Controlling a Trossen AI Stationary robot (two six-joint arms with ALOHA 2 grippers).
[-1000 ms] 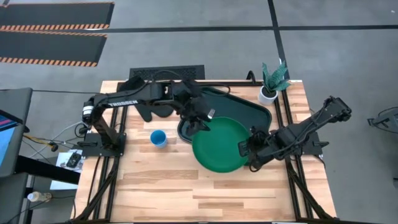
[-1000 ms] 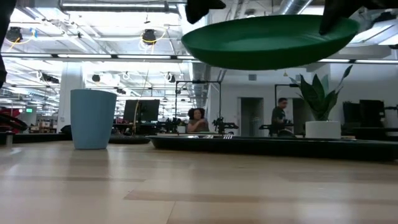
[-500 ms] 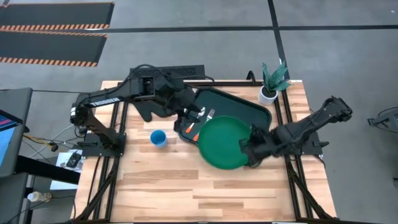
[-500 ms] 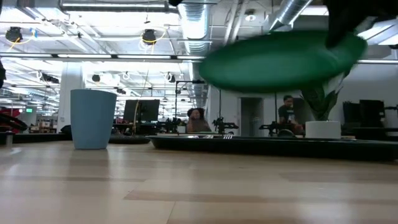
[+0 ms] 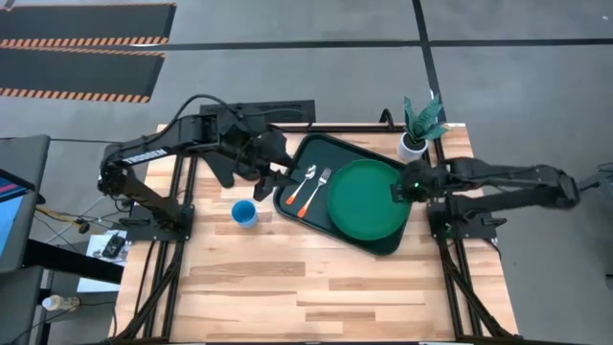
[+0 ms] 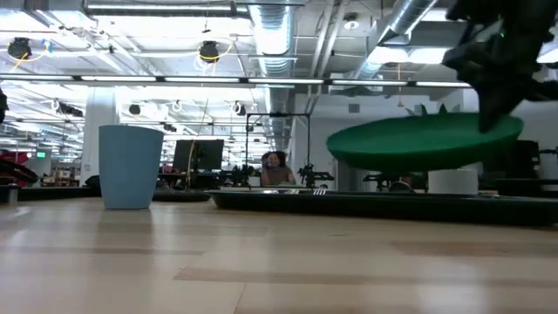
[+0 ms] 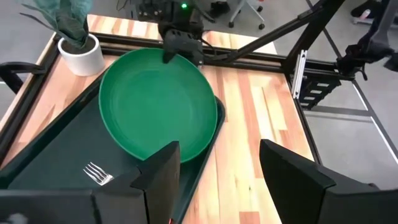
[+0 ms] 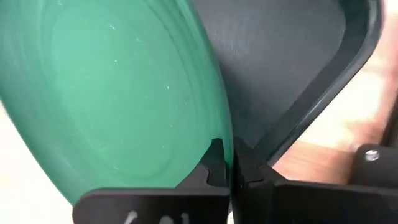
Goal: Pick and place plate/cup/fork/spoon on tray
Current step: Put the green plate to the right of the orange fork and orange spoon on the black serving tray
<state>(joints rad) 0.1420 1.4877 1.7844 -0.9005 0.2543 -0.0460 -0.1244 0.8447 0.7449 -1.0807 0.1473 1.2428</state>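
The green plate [image 5: 364, 199] hangs over the right half of the dark tray [image 5: 308, 156], held by my right gripper [image 5: 402, 190], which is shut on its right rim. The low view shows the plate [image 6: 418, 144] above the tray's rim [image 6: 349, 202]. The fork [image 5: 321, 186] and the spoon [image 5: 302, 190] lie on the tray's left half. The blue cup [image 5: 243, 212] stands on the table left of the tray. My left gripper [image 5: 280, 174] is open and empty over the tray's left edge; its wrist view shows the gap between its fingers [image 7: 221, 180]. My right gripper pinches the plate's rim [image 8: 219, 134] between its two fingers, one on the upper face and one on the underside. The fingers come down steeply from the table's right side. The plate is lifted clear of the tray and slightly tilted.
A white pot with a green plant [image 5: 416, 132] stands at the tray's far right corner. A black oven mitt [image 5: 222, 172] lies left of the tray under my left arm. Bare wood lies toward the table's near edge. People show in the room beyond the table.
My right gripper has carried the plate toward the table's far right, over the tray, and lowered it nearer the tray. My left gripper has drawn back toward the table's left, away from the plate's rim. The fork and spoon have come into view.
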